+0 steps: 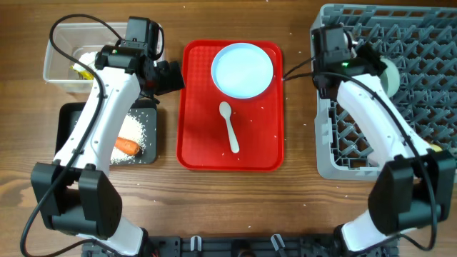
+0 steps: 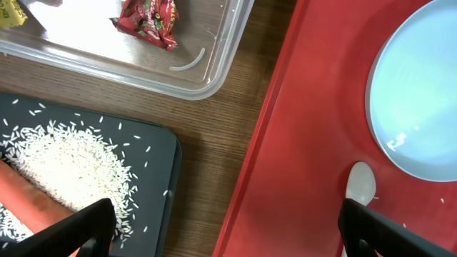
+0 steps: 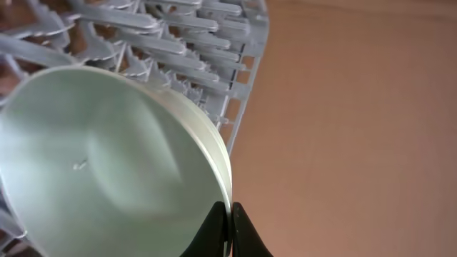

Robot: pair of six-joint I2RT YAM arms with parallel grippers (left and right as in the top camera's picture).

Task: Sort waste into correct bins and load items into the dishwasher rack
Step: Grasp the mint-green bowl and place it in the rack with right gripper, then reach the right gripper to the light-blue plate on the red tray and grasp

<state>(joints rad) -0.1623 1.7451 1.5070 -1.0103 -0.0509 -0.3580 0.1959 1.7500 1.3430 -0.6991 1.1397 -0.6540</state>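
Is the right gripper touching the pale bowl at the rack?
Touching. The right wrist view shows the right gripper pinching the rim of the pale bowl.

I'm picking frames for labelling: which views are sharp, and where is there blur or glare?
Overhead view: sharp, evenly lit, soft shadows only. Left wrist view: loose white rice grains crisp, a small glint on the round pale blue plate. Right wrist view: the pale blue round bowl looms close and soft, the background a blurred tan.

l arm point(image 1: 107, 107) hides part of black tray point(image 1: 68, 118) & clear tub point(image 1: 50, 68); bowl point(image 1: 391, 75) mostly behind r arm point(image 1: 371, 107).
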